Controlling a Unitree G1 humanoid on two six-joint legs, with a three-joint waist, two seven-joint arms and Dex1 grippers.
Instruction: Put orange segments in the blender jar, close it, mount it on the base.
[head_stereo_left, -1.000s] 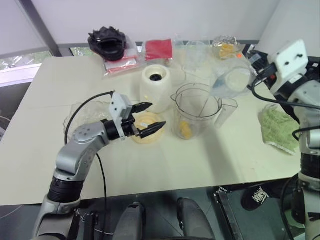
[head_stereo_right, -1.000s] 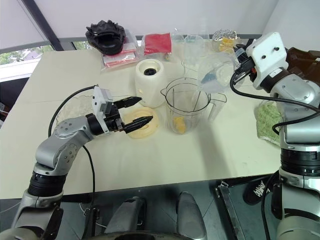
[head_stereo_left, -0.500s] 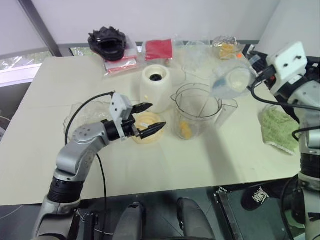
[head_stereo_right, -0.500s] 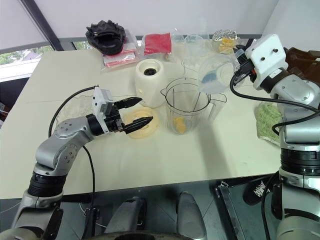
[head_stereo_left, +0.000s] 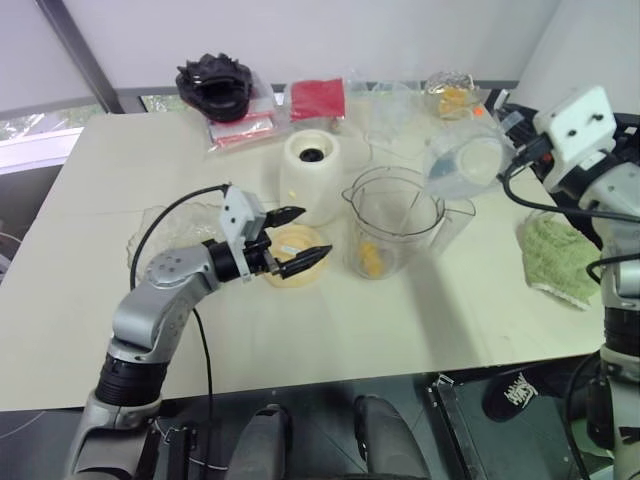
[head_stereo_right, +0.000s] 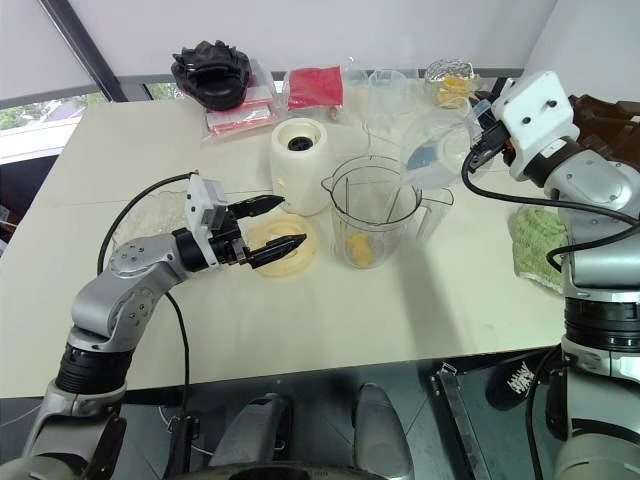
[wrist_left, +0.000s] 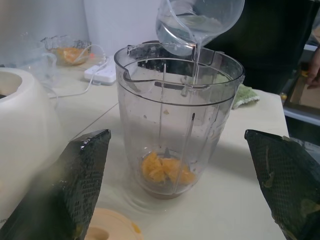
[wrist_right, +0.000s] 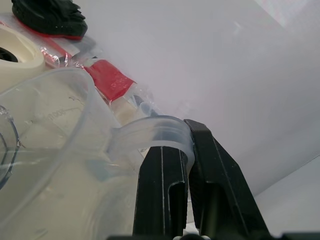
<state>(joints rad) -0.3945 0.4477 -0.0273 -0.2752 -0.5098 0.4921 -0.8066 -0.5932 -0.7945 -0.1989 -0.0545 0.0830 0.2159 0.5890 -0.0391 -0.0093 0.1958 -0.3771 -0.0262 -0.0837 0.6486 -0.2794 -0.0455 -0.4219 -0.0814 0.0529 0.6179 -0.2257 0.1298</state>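
Measuring cup (head_stereo_left: 462, 163) more tilted; one blender jar (head_stereo_left: 392, 220)

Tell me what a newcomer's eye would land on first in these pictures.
First, the clear plastic measuring cup tipped above the table's right side, held by its handle in the shut right gripper and trickling water into the tall clear blender jar. Next, the yellow-orange orange segments heaped at the jar's bottom. Then the open left gripper, hovering over the flat round cream lid beside the cream-white rounded base.
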